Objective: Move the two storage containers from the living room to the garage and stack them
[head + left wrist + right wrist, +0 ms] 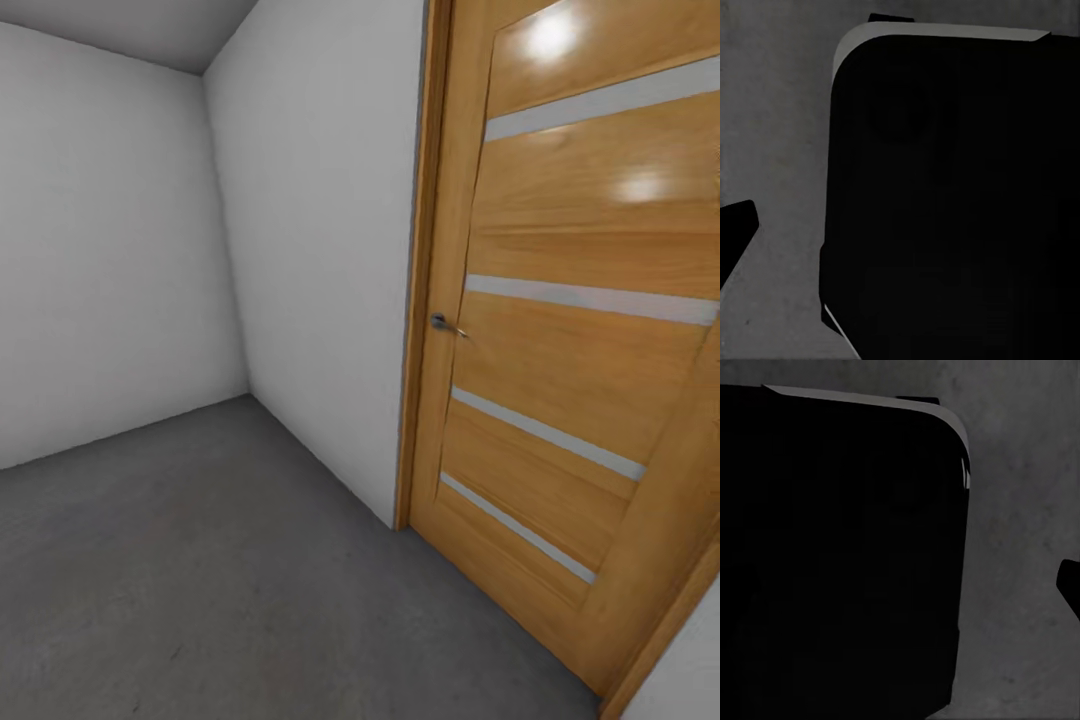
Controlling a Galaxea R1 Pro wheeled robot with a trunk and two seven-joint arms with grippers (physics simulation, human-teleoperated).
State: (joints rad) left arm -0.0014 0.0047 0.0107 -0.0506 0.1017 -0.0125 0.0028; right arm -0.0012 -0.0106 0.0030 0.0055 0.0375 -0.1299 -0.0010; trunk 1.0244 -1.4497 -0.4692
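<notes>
Both orange-red storage containers are out of view. The head view looks into a corner of the garage, with dark grey concrete floor (200, 560) and plain white walls (110, 260). In the left wrist view one dark finger (735, 229) juts in at the edge above the concrete floor (772, 150). In the right wrist view a dark finger (1069, 585) pokes in over the floor (1020, 585). Nothing is seen held in either wrist view, and the jaw spacing cannot be read.
A wooden door (580, 350) with pale glass strips and a metal handle (445, 324) stands shut on the right, next to a white wall (320, 260). My black rounded body (945, 202) hangs close beside the left arm, and the same body (840, 555) beside the right arm.
</notes>
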